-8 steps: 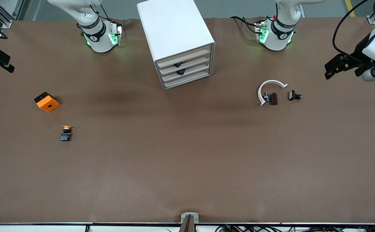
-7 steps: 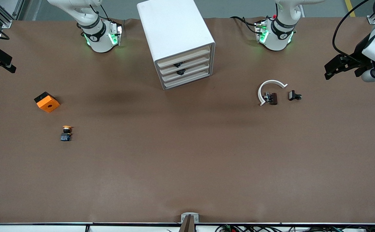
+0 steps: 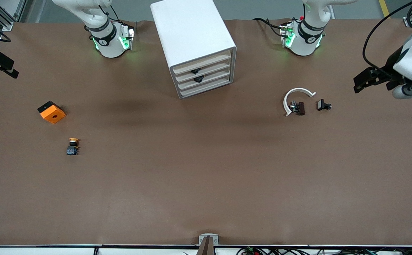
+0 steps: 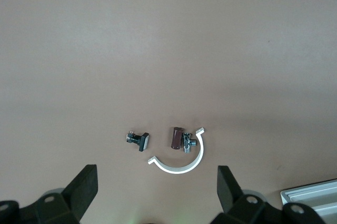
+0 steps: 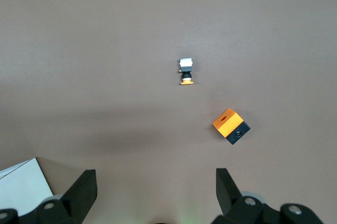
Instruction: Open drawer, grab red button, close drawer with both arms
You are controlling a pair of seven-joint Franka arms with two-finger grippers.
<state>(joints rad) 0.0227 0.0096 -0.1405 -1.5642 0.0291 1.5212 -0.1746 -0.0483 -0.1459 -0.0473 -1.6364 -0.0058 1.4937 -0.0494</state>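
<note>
Between the two arm bases, the cabinet (image 3: 195,46) stands with every drawer (image 3: 201,64) shut, fronts running crosswise and facing the front camera. No red button shows. Left gripper (image 3: 363,78) and right gripper (image 3: 0,65), both spread wide and empty, hang over the bench (image 3: 206,177) ends, about equally far; since the earlier frame each has barely moved.

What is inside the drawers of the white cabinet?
All four drawers of the cabinet are shut. Two dark shapes show at the fronts; what they are is unclear. The contents, including any button, are hidden.
</note>
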